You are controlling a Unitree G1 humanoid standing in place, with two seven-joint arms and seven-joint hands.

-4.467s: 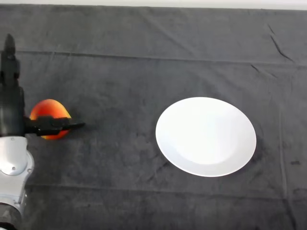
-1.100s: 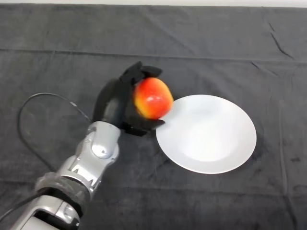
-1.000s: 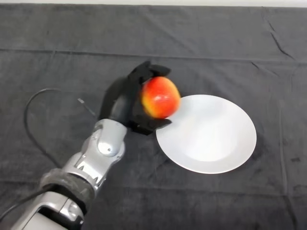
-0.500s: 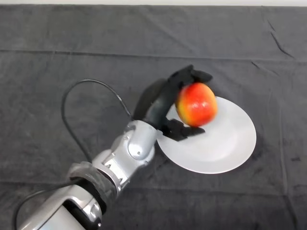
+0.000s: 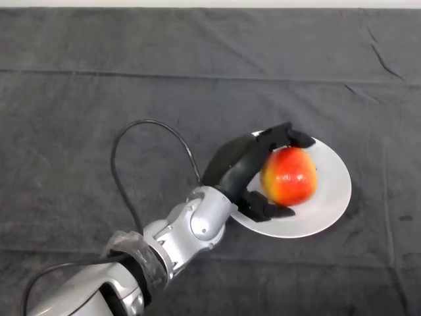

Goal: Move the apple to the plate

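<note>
A red and yellow apple (image 5: 289, 176) is over the middle of the white plate (image 5: 335, 191), low above it; whether it touches the plate I cannot tell. My black left hand (image 5: 240, 168) is shut on the apple, its fingers curled over the top and far side and its thumb under the near side. The silver-grey arm reaches in from the lower left and covers the plate's left edge.
The dark cloth (image 5: 99, 99) covers the whole table, with light creases along the back and at the right. The table's far edge runs along the top of the view.
The hand has carried the apple from the table's left side rightward to over the plate. In the last half second it moved right and lower, toward the plate's middle.
</note>
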